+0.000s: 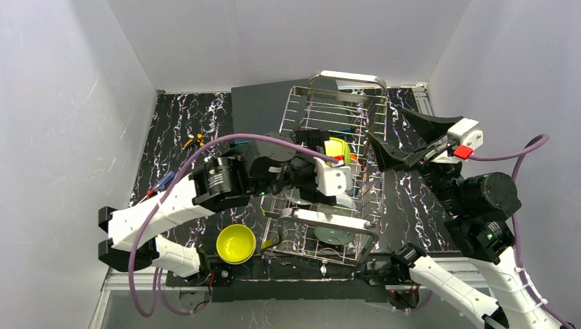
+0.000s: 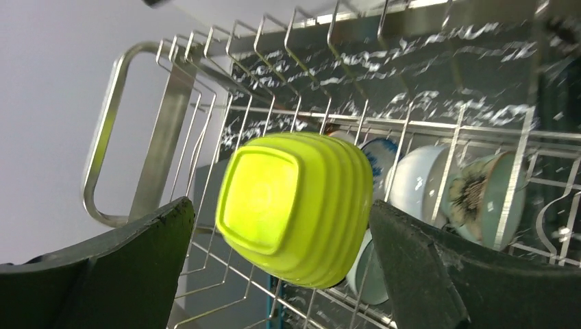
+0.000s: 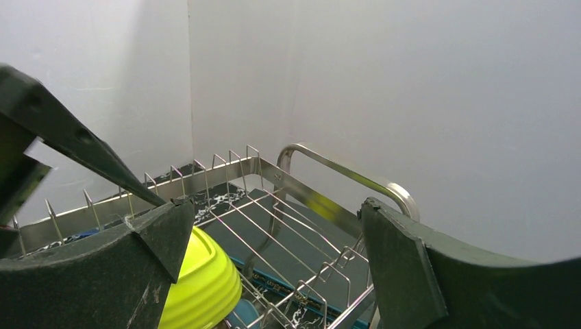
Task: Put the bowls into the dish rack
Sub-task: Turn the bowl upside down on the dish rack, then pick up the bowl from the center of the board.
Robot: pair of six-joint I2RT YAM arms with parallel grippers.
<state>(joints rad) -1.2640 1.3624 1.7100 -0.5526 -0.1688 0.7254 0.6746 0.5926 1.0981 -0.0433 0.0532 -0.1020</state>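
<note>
Left gripper: fingers spread wide, one on each side of the lime squarish bowl. The bowl stands on edge among the tines of the dish rack, ribbed underside toward the wrist camera. There is a clear gap at one finger. The other fingertip sits right at the bowl's rim; contact cannot be told.

Just behind and below the lime bowl is a pale bowl, mostly hidden, colour unclear. Farther along the row are a blue-patterned bowl with only a sliver showing, a white bowl, then a flower-printed bowl crossed by wires. The rack's loop handle is beyond the fingers.

Top view: the left arm reaches on a diagonal over the rack's middle, wrist bent, covering much of its centre. Back toward that arm's base, a lime-yellow round bowl sits on the table outside the rack. A pale green bowl lies in the rack's near end.

Right gripper: fingers wide apart, nothing between them, held over the rack's side. The lime bowl shows below one finger, cut off by it. The far handle is beyond the gap.
</note>
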